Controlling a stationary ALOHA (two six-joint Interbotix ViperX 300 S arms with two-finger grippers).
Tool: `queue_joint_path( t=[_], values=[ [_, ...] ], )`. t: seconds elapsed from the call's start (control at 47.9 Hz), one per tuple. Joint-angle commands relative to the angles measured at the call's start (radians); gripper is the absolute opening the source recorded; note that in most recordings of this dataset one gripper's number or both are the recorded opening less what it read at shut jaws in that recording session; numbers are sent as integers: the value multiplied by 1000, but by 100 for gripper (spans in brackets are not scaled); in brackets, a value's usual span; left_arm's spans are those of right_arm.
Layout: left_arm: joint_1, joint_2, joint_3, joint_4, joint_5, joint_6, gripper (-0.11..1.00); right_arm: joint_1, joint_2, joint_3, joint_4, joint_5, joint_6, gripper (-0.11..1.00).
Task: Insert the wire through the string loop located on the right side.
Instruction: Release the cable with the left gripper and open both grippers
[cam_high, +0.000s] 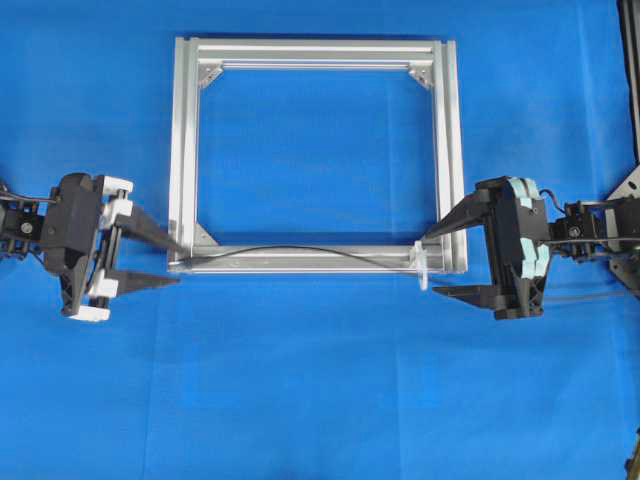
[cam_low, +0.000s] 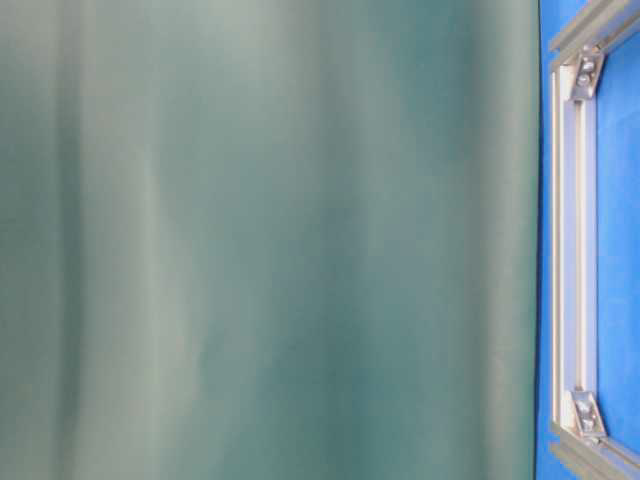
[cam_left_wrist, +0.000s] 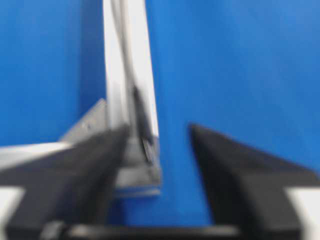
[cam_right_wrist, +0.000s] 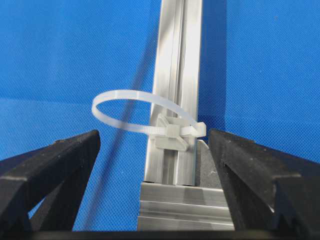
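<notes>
Right claw (cam_right_wrist: 152, 145), jaws apart, faces the string loop (cam_right_wrist: 135, 112) just ahead, while the wire (cam_high: 300, 250) lies lengthwise along the near frame bar (cam_high: 300, 262).

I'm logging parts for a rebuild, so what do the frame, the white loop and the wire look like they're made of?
The frame looks like brushed aluminium extrusion: silvery, matte, with grooved slots. The string loop looks like translucent white plastic, a flat ribbed band through a moulded block, probably nylon. The wire is thin, black and gently curved, likely rubber or plastic insulation; its finish can't be told.
</notes>
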Motion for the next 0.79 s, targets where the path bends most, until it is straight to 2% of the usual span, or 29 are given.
queue_joint_path(
  t=[0.0,0.084,0.125,0.251,0.439,0.773],
  values=[
    [0,-11,-14,3,-3,0,59,-2,-17,-18,0,-5,2,93],
    [3,-11,-14,3,6,0,81,-2,-17,-18,0,-5,2,93],
    [6,-12,-14,2,12,0,85,-2,-17,-18,0,-5,2,93],
    [6,-20,-14,3,25,0,78,-2,-18,-21,0,0,0,93],
    [6,-78,-25,2,48,2,78,-2,-61,-40,-2,60,-3,93],
    [26,-281,-78,2,247,12,78,-2,-310,-61,-2,264,-14,93]
  ],
)
